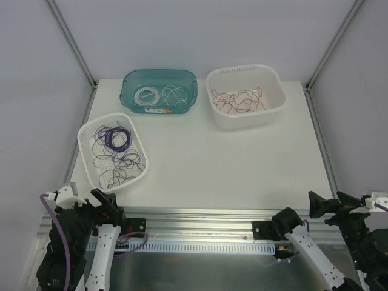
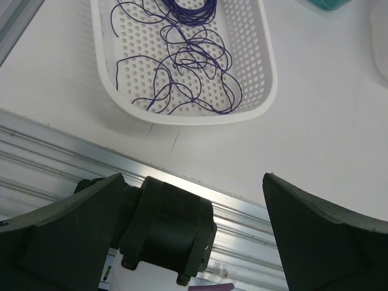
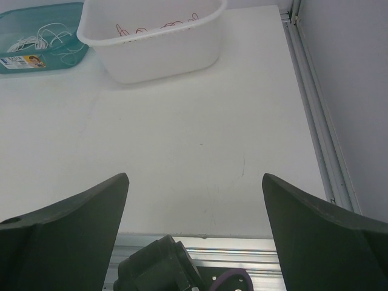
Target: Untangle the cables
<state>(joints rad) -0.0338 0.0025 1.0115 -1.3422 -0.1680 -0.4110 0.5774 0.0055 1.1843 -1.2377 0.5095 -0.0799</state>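
Top external view: I read the cables as three separate lots, each in its own container on the worktop [image 1: 230,163].

1. The purple cables [image 1: 115,148] lie in a white perforated basket [image 1: 82,138] at the left edge, toward the near-left corner. A tight coil sits in its far half and loose loops in its near half.
2. The white cables [image 1: 159,96] lie in a teal bin [image 1: 129,85] at the far edge, left of centre, partly coiled.
3. The red cables [image 1: 239,102] lie in a white tub [image 1: 242,69] at the far edge, right of centre, just beside the teal bin but not touching it.

Left wrist view: the left gripper [image 2: 193,177] sits over the aluminium rail [image 2: 54,151] at the near edge, its jaws spread wide with nothing between them. The basket's near rim stands between the fingers and the purple loops. The arm's own black joint housing fills the lower middle of this view.

Right wrist view: the right gripper [image 3: 194,176] is at the near edge toward the near-right corner, jaws likewise spread wide and holding nothing. It is well apart from the tub. The tub's near wall hides all but the topmost red loops from this camera. The teal bin shows at the upper left with a label [image 3: 24,60] on its wall.
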